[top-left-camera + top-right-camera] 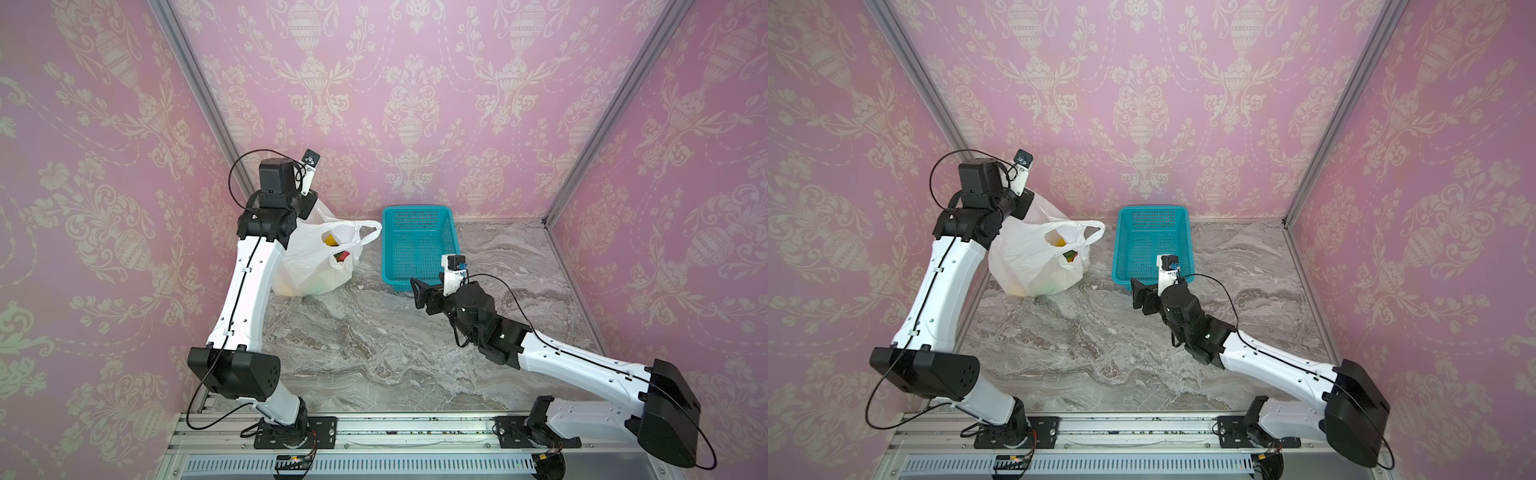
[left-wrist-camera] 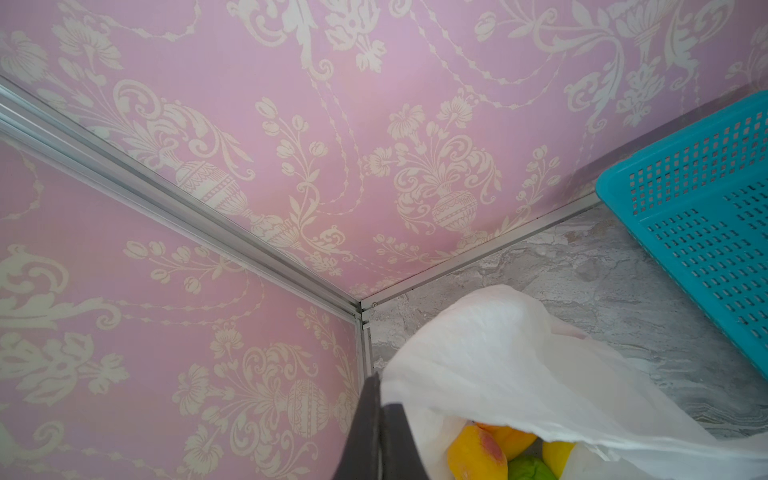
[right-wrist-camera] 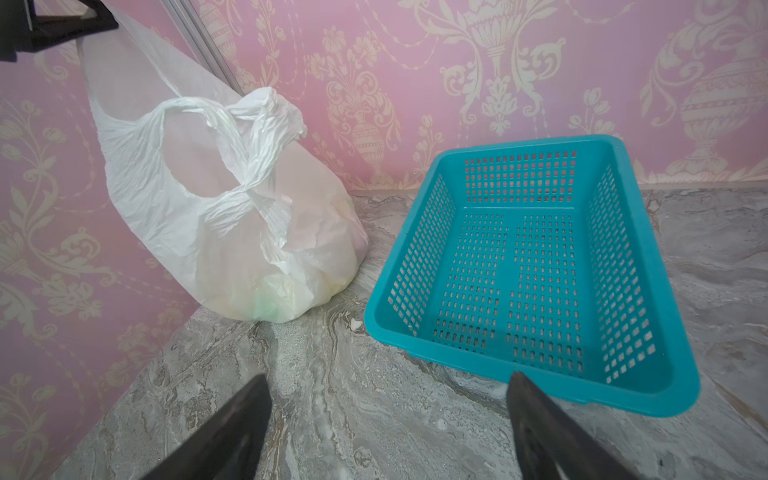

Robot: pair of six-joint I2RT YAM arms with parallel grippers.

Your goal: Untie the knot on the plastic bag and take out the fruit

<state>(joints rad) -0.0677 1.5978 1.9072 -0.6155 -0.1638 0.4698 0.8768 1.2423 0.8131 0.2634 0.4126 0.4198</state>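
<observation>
Fingers of our left gripper (image 2: 379,386) are clamping shut on a handle of the white plastic bag (image 1: 307,266), which is sitting at table (image 1: 374,353) rear-left w/ fruit (image 1: 338,255) showing inside. Teal perforated basket (image 1: 417,209) is standing just beside. We're hovering our right gripper (image 3: 387,377) wide open, empty, nr basket front.

Counted from where I work: plastic bag (image 1: 316,266), one; its handle loops (image 3: 191,103), two; teal perforated basket (image 1: 417,218), one; fruit (image 2: 473,455) showing in the bag's mouth, four: three yellow to orange, one green. My own: left fingers (image 2: 365,436), right fingers (image 3: 224,432), two pairs.
</observation>
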